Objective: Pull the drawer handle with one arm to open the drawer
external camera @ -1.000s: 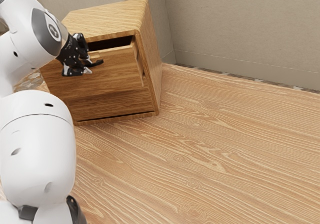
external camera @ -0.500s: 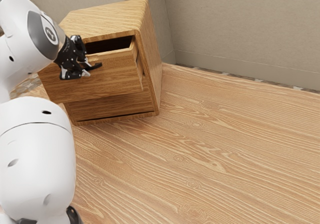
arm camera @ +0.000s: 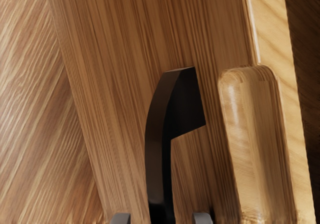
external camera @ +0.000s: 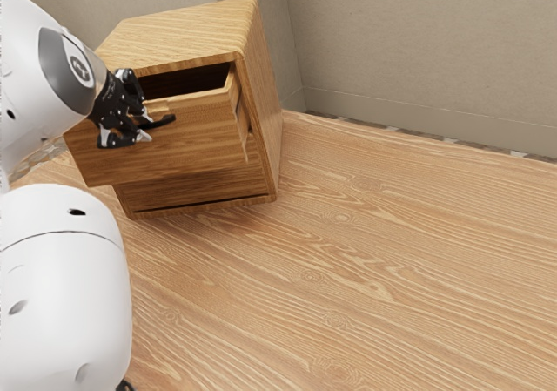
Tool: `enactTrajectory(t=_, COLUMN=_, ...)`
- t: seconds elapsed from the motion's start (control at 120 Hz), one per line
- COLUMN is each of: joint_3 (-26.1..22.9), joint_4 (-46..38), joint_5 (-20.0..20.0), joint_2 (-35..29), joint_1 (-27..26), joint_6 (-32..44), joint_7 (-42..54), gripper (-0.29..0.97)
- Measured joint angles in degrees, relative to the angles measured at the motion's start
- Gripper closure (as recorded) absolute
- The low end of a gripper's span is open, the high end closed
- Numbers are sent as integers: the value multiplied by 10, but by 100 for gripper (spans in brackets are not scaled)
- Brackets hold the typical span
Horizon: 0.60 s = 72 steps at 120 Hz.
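Scene: a small wooden cabinet [external camera: 196, 25] stands on a wood-grain table [external camera: 392, 243] in a corner of beige wall [external camera: 418, 34].
Drawer: the top drawer [external camera: 187, 138] stands partly out of the cabinet, with a dark gap open above its front panel. The lower drawer [external camera: 200, 182] sits flush.
Gripper: my gripper [external camera: 146, 102] is at the drawer's black handle [external camera: 157, 104], on the exterior view's left side of the cabinet. I cannot tell from here whether it is clamped on the handle or only hooked on it.
Wrist view: the handle [arm camera: 250, 144] rises just in front of the hand, against the drawer front [arm camera: 115, 84].
Step in hand: the pull itself, by my reading about halfway, with more travel left.
Doing it well: I would draw straight back along the drawer's slide, level and slow, with the hand square to the panel.
Risk: a sideways or upward drift could bind the drawer, slip off the handle or drag the cabinet.
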Motion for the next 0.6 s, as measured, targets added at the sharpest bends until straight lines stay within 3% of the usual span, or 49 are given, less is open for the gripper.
enactTrajectory(t=0.6, joint_3=40, joint_4=-50, joint_5=0, joint_2=-23, joint_1=-52, joint_6=0, joint_7=-1, gripper=61)
